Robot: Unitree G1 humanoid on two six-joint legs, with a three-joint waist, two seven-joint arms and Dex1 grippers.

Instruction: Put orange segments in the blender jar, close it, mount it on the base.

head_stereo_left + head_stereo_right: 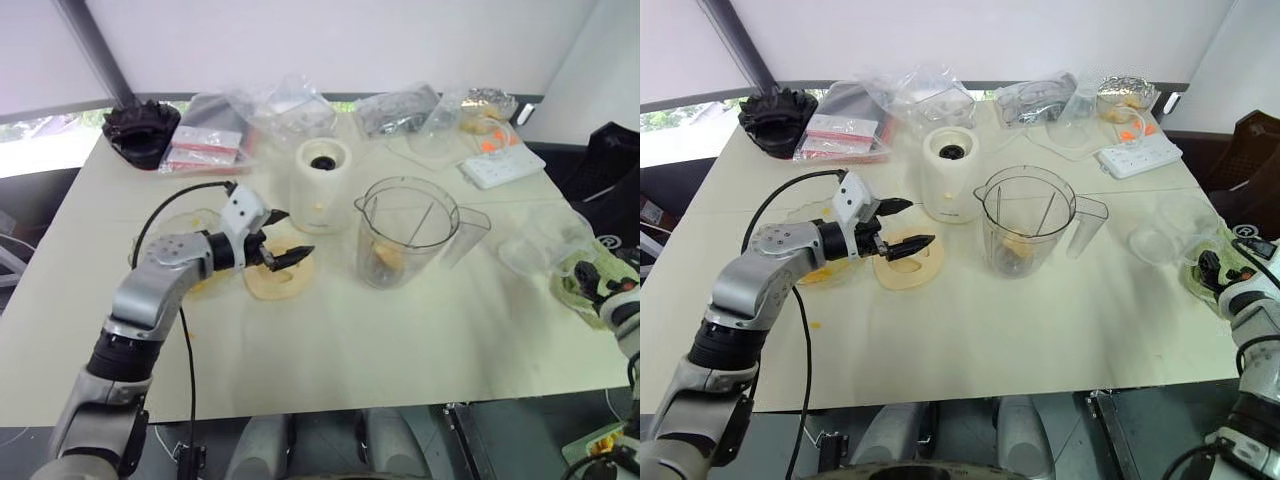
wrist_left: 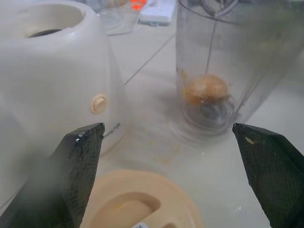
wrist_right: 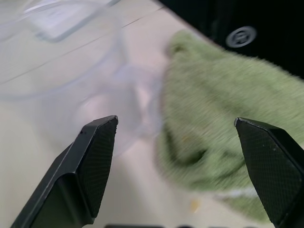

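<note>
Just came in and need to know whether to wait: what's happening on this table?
The robot is making a blender load. The blender jar stands open on the table with orange segments at its bottom, beside the base, not mounted. The left gripper, fingers open and empty, hovers over the cream lid lying flat in front of the base. The right gripper is open by a green cloth at the table's right edge.
</note>
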